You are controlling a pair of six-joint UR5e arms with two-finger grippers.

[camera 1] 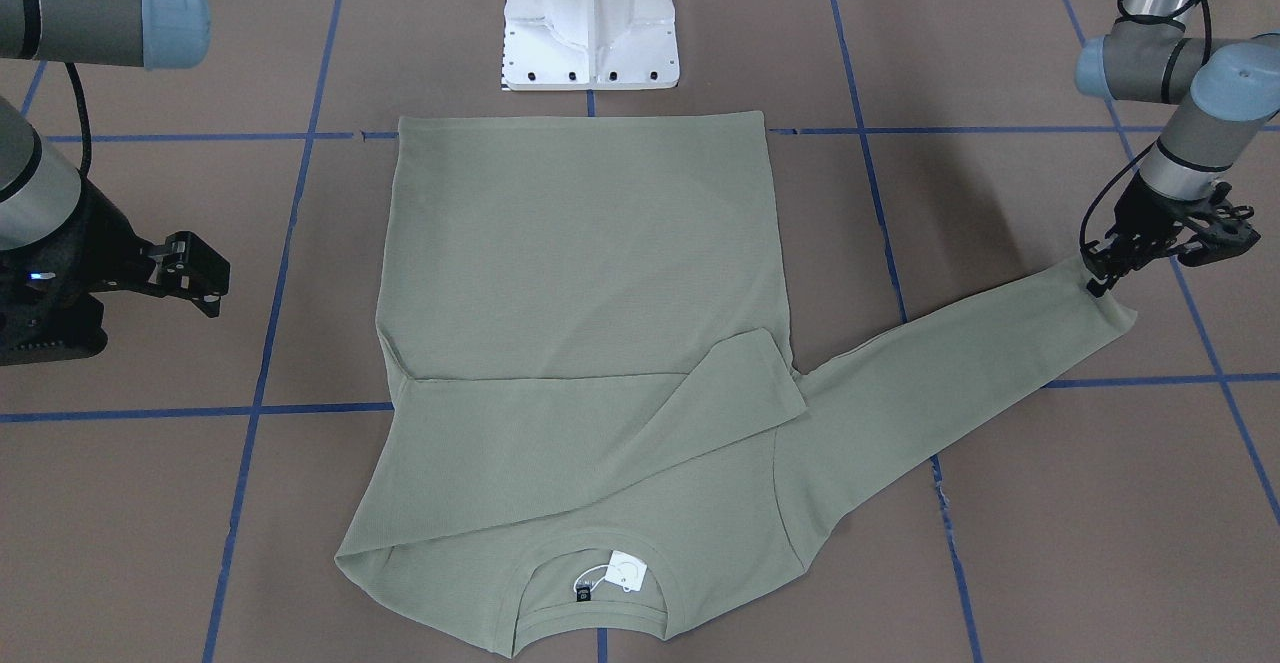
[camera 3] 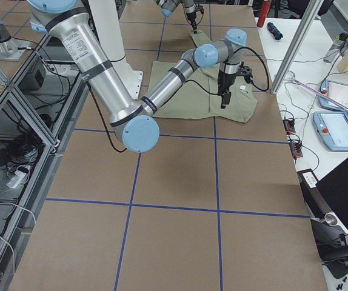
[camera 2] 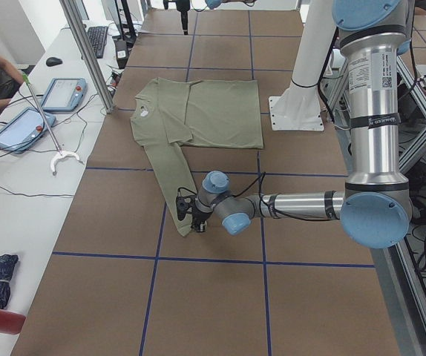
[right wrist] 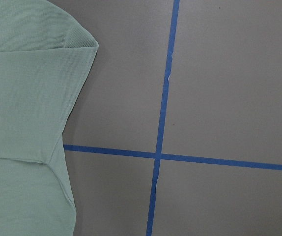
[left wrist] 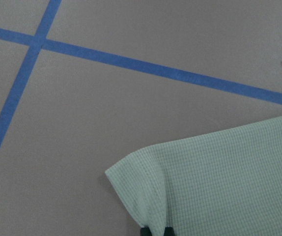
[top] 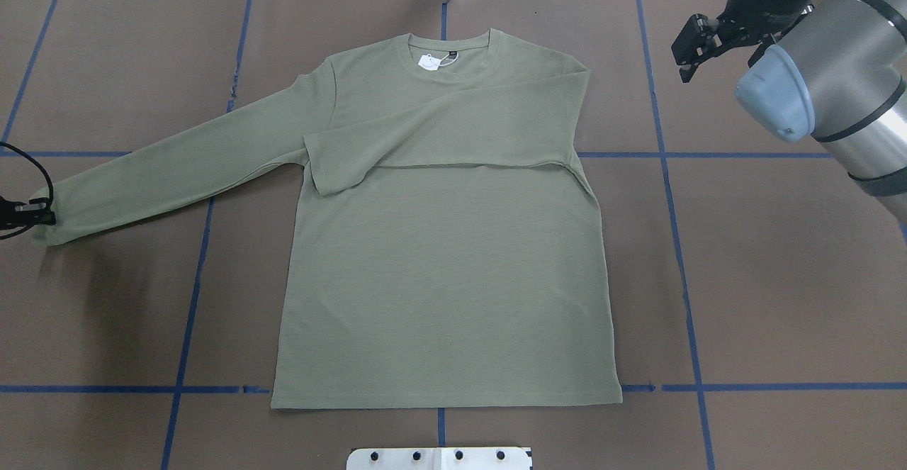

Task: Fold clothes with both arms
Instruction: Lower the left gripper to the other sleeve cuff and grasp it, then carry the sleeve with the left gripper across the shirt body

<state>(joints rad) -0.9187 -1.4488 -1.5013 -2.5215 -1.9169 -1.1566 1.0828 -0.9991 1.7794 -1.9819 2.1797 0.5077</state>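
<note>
Jaws, left gripper: clamped on the outstretched sleeve's cuff.
Jaws, right gripper: spread apart, empty, clear of the cloth.
Shirt: flat on table, other sleeve folded across chest.

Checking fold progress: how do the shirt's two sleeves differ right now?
The right-side sleeve lies folded across the chest; the left-side sleeve stretches out sideways. The left hand pinches the left-side sleeve's cuff; the right hand is open, apart from the right-side sleeve. Both are sage-green knit.
</note>
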